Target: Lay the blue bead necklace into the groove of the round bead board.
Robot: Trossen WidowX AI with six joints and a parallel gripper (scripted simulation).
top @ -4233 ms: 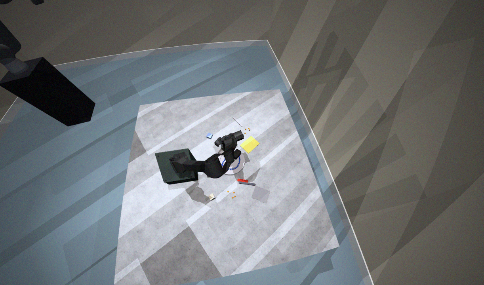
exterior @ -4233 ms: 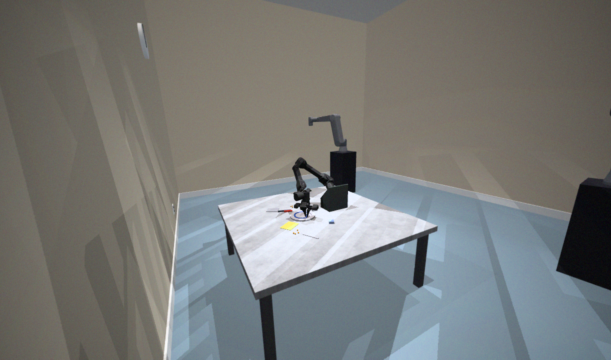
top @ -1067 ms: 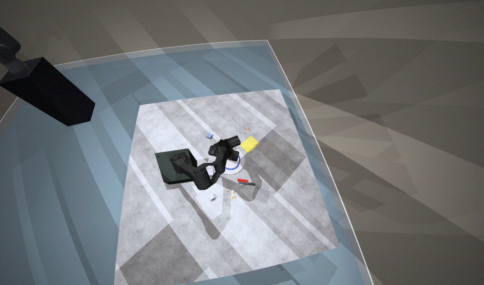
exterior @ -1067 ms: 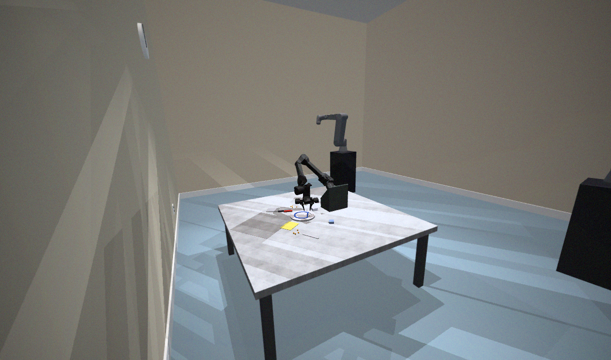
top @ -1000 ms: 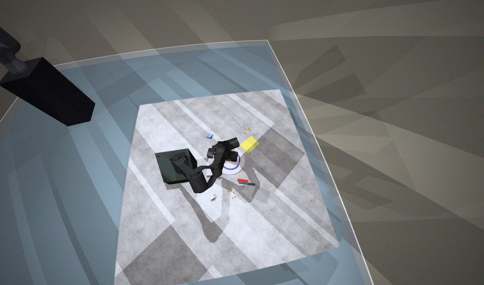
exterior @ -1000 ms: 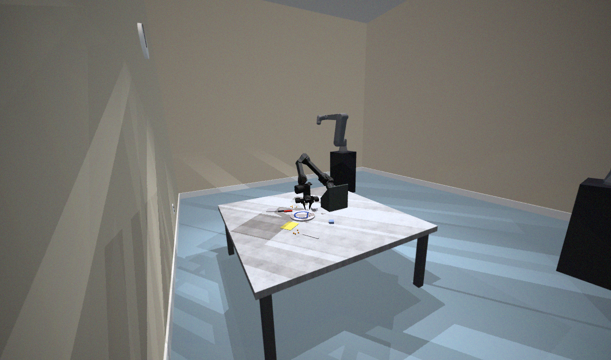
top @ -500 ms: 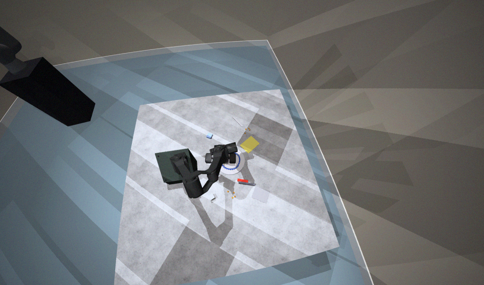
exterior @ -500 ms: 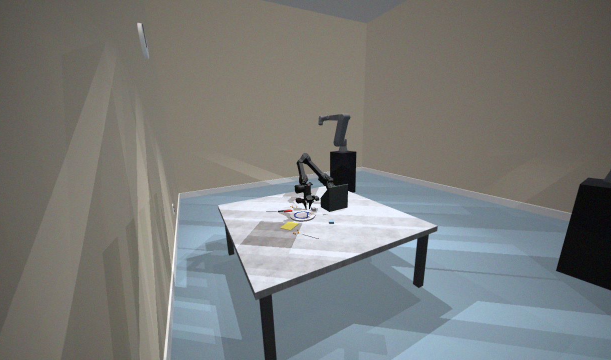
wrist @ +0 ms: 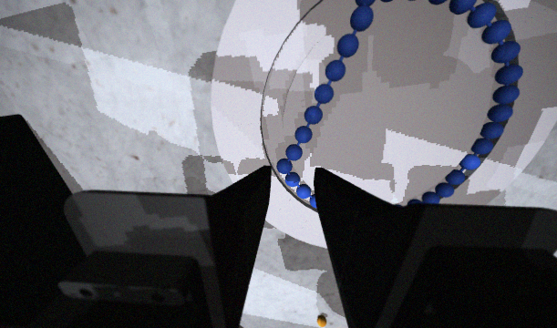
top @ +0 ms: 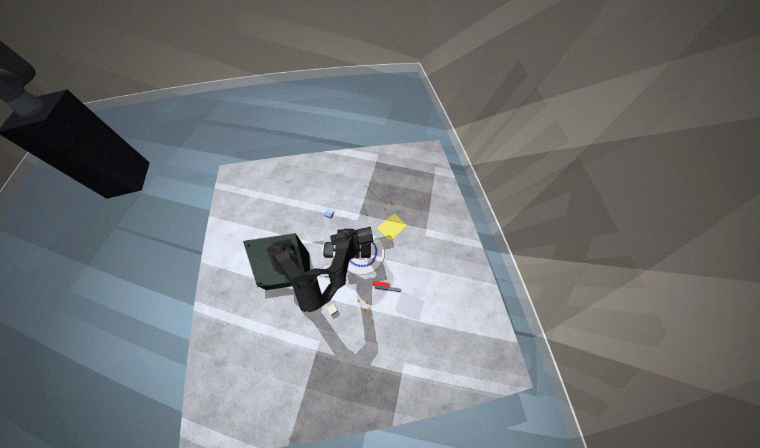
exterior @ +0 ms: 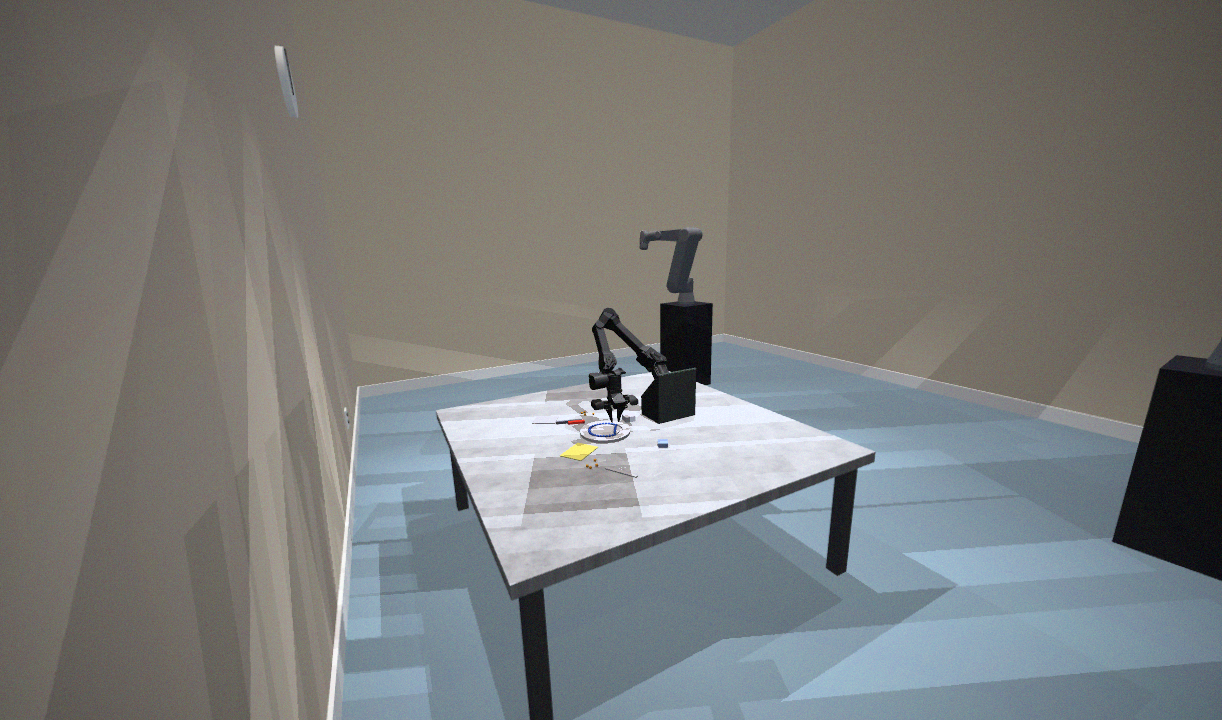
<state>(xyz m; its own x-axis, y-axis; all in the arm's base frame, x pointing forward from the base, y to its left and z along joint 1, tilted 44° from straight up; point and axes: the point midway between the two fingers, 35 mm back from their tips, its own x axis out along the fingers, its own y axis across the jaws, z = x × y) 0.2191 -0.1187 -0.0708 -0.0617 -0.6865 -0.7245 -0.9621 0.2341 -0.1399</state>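
The blue bead necklace (wrist: 324, 93) (top: 366, 266) (exterior: 608, 427) lies on the round white bead board (wrist: 242, 105) (top: 384, 257) (exterior: 592, 431). In the wrist view its right side follows the dark groove. Its left side runs straighter, inside the groove's arc. My gripper (wrist: 293, 174) (top: 364, 252) (exterior: 613, 417) hangs low over the board's near edge. Its fingers stand a narrow gap apart, astride the necklace's lowest beads, with room only on the left side of them. The beads under the right finger are hidden.
A yellow pad (top: 392, 226) (exterior: 578, 452) lies beside the board. A red-handled screwdriver (top: 381, 285) (exterior: 568, 420), a grey sheet (top: 409, 305), a cream cube (top: 332, 309), a blue cube (top: 328, 213) and loose orange beads (top: 364, 302) (wrist: 322, 320) lie around. The arm's dark base (top: 265, 261) stands left.
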